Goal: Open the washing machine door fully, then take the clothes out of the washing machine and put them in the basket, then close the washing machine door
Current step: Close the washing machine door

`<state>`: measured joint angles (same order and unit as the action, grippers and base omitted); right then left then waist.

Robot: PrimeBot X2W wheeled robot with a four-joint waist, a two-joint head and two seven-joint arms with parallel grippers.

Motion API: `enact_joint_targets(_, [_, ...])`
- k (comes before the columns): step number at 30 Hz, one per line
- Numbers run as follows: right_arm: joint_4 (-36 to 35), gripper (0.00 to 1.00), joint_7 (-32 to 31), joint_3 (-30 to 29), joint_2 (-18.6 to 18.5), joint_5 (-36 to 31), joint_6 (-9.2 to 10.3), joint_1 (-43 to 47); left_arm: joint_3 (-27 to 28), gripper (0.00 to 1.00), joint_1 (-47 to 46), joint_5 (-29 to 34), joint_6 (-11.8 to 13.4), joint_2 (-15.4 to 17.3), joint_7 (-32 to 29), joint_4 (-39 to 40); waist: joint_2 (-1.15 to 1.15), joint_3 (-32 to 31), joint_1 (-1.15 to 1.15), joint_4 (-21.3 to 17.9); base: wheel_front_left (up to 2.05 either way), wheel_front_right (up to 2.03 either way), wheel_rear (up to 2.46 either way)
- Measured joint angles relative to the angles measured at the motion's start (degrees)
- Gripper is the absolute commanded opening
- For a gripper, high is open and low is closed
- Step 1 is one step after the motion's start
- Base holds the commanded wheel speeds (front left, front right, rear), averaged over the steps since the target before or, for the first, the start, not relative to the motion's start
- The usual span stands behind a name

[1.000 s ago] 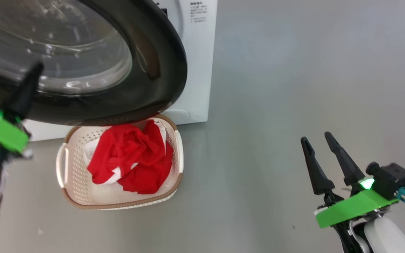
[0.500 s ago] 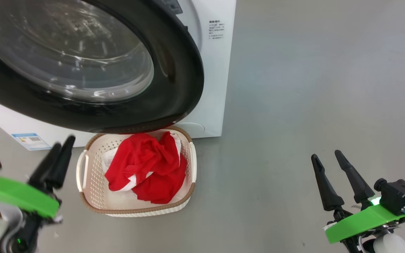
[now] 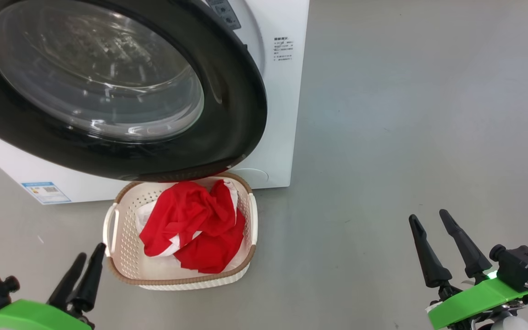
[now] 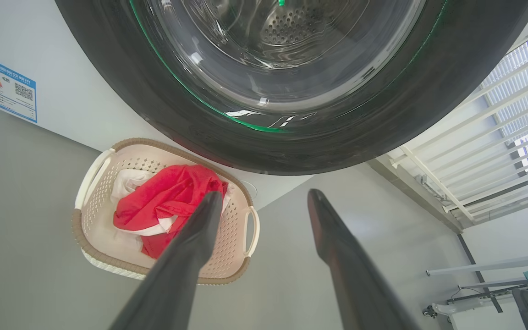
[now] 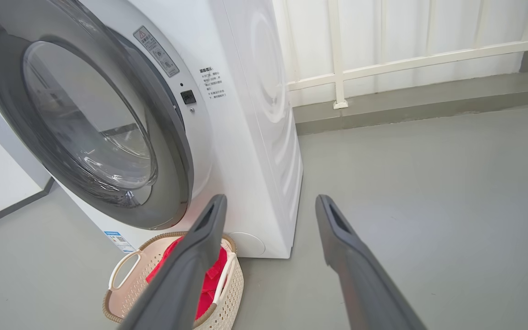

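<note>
The left gripper (image 4: 264, 195) hovers wide and empty over the near left of the floor (image 3: 383, 137). Just beside it stands the basket (image 3: 124, 243), its long axis running handle to handle along the front of the washing machine (image 3: 277, 114), with the red clothes (image 3: 190, 220) heaped inside. The washing machine door (image 3: 241, 114) faces the robot, close against that front, and far right the right gripper (image 3: 427, 215) stands wide and empty.

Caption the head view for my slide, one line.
Red and white clothes heaped in the cream basket below the washing machine door; left claw and right claw open, empty.
</note>
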<state>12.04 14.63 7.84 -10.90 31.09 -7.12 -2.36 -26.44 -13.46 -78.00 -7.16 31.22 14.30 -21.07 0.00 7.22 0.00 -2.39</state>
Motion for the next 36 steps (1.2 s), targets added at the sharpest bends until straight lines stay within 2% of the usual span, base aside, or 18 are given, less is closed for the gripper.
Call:
enact_joint_targets(3, [-0.02,1.0,0.0,-0.31,-0.01,0.0,0.0,0.02,4.0,1.0,1.66,5.05,0.0,-1.92,0.0,-0.44,0.0,0.01,0.0,-0.15,0.0,0.0,0.0])
enact_joint_targets(15, [0.04,1.0,0.0,-1.71,-0.07,0.0,0.0,1.29,20.37,1.0,10.0,25.77,-0.01,-12.89,0.01,-0.03,0.0,-0.44,0.0,-2.2,0.0,0.0,0.0])
enact_joint_targets(23, [0.09,1.0,0.0,-2.0,-0.04,0.0,0.0,1.33,26.97,1.0,12.43,42.42,-0.01,-17.9,0.01,1.51,0.0,-1.19,0.0,-2.79,0.0,0.0,0.0])
enact_joint_targets(25, [0.09,1.0,0.0,-2.04,-0.04,0.0,0.0,1.36,27.92,1.0,12.59,43.98,-0.01,-18.58,0.01,1.98,0.0,-1.3,0.0,-2.83,0.0,0.0,0.0])
enact_joint_targets(33, [-0.01,1.0,0.0,-3.18,0.0,0.0,0.0,2.42,34.3,1.0,14.79,57.45,-0.02,-23.91,0.01,6.72,0.0,-2.05,0.0,-2.81,0.0,0.0,0.0])
enact_joint_targets(36, [-0.05,1.0,0.0,-3.3,0.0,-0.01,0.0,2.42,35.34,1.0,14.83,60.14,-0.02,-24.62,0.01,7.77,0.0,-2.18,0.0,-2.78,0.0,0.0,0.0])
